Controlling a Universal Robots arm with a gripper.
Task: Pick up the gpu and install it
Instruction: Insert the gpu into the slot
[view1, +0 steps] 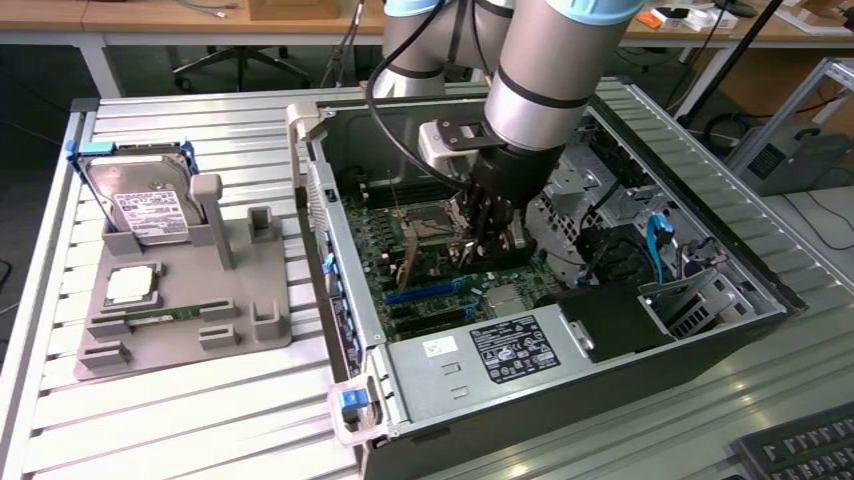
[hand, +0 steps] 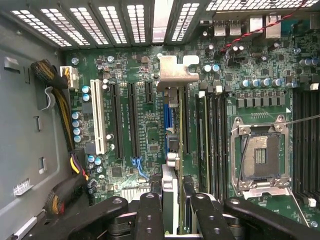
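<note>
While fingers (hand: 150, 215) clamp gpu (hand: 171, 150) by upper edge, card stands on edge over motherboard (hand: 145, 130) slot inside computer case (view1: 400, 390). Judged light, stiff, fragile; hold bare board edges, avoid components.

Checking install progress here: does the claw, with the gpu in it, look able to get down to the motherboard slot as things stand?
Probably yes. The claw holds the gpu edge-on inside the open case, directly above the motherboard slots, with nothing seen between card and board.
</note>
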